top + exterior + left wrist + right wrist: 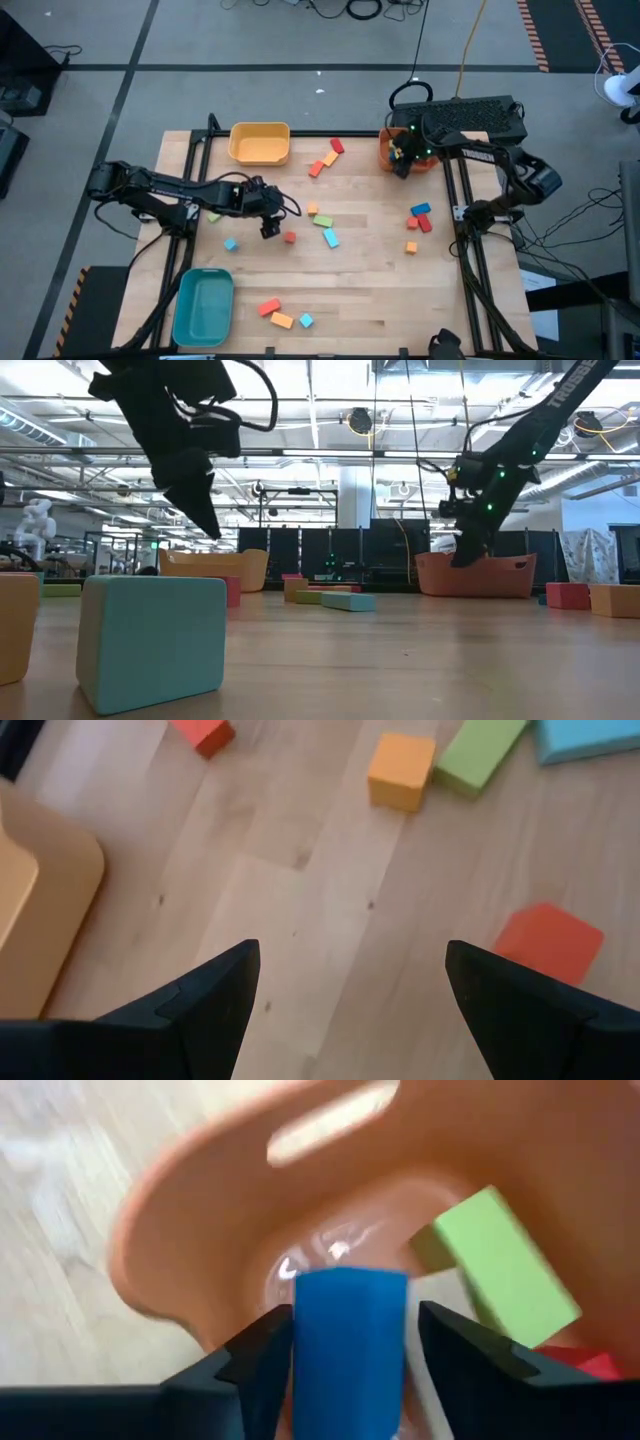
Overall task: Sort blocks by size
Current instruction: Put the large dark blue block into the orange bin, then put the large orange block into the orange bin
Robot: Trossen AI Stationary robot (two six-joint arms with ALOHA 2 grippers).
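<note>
My right gripper [404,162] hangs over the orange bin [432,163] at the far right, opening around a blue block [350,1342]. A green block [500,1265] and a red block [585,1365] lie in that bin. My left gripper [270,226] is open and empty above the table's left middle. A small red block [550,942] lies beside its fingertip. An orange cube [402,770], a green block [480,750] and a light blue block [590,735] lie beyond it. Other blocks lie scattered at the far middle [329,158], the right [420,215] and the near edge [282,318]. My right gripper is letting go of the blue block between its two fingers. The fingers point down into the orange bin's mouth. The block is clear of the bin's floor [320,1255].
A yellow bin [260,143] stands at the far left and a teal bin [203,305] at the near left. A light blue cube [150,640] lies close to the low camera. Bare wood lies between the block groups in the table's middle.
</note>
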